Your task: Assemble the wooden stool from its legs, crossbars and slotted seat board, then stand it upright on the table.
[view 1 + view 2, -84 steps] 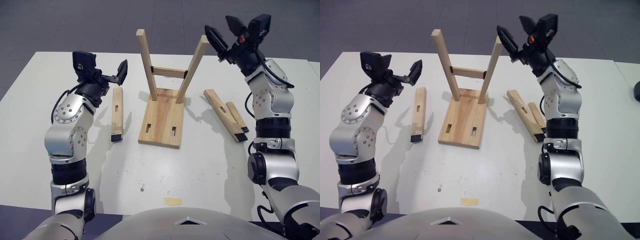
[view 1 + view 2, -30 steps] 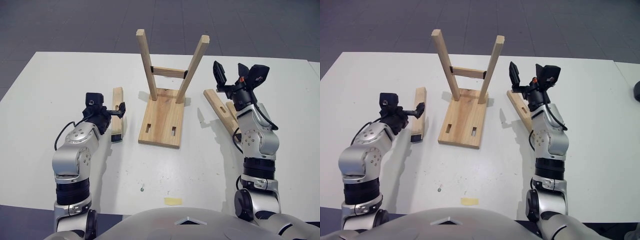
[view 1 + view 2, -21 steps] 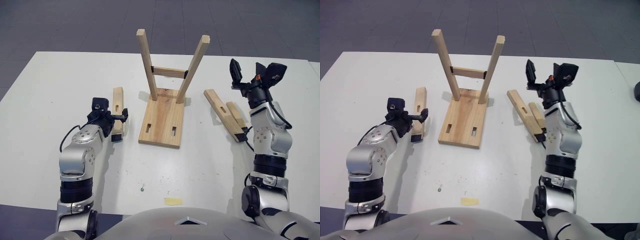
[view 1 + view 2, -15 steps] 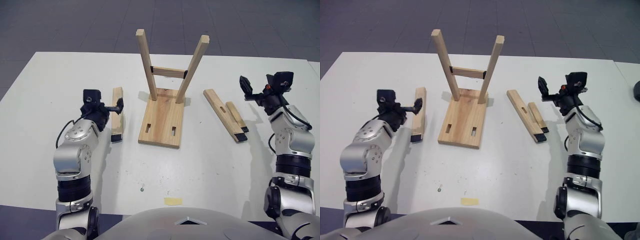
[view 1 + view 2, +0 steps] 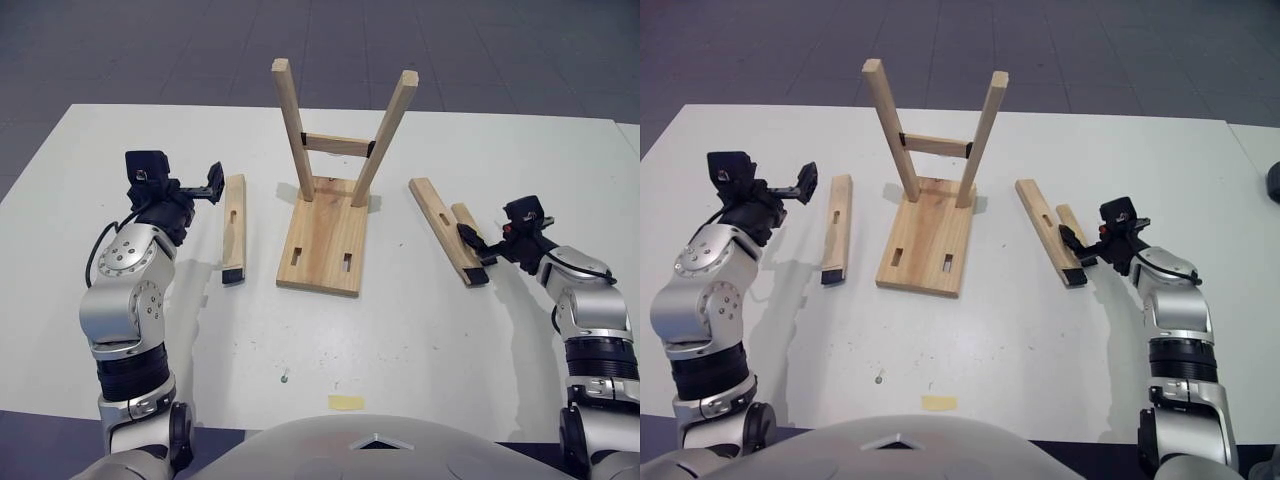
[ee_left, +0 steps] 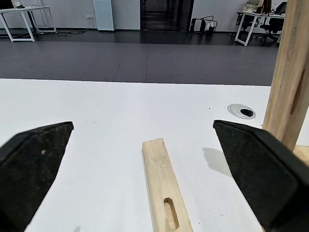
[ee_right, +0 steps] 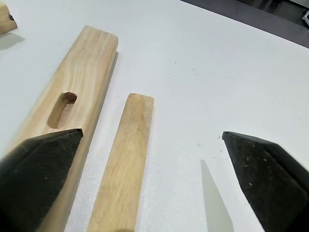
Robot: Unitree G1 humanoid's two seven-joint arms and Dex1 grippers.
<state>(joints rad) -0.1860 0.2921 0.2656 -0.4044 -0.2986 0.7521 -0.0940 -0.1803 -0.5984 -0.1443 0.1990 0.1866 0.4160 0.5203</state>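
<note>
— Whereabouts of slotted seat board [image 5: 325, 238]?
— Flat on white bench [image 5: 420, 330], centre of head frame. Carries two upright legs [image 5: 295, 130] at far end, splayed apart toward top, joined by fitted crossbar [image 5: 338, 145]. Two slots at near end empty.

— Loose parts?
— Left loose leg [image 5: 234, 226] lying left of board, apart from it. Right loose leg [image 5: 440, 225] lying right of board, short crossbar [image 5: 468, 228] just beside it on outer side.

— Left end effector [image 6: 143, 124]?
— Hovers at left of head frame, near far end of left loose leg, clear of it. Fingers [image 6: 34, 164] spread wide, holding nothing. Wrist camera adds detail: slot of that leg close up between fingers, one upright leg alongside, round port [image 6: 240, 111] in bench, desks [image 6: 19, 14] in room beyond.

— Right end effector [image 7: 152, 133]?
— Low at right of head frame, by near part of right loose leg and short crossbar. Finger gap hard to judge from head views; plain from wrist camera: spread wide, short crossbar running between fingers, one finger over slotted leg. Gripping nothing. Contact with wood: cannot tell.
</note>
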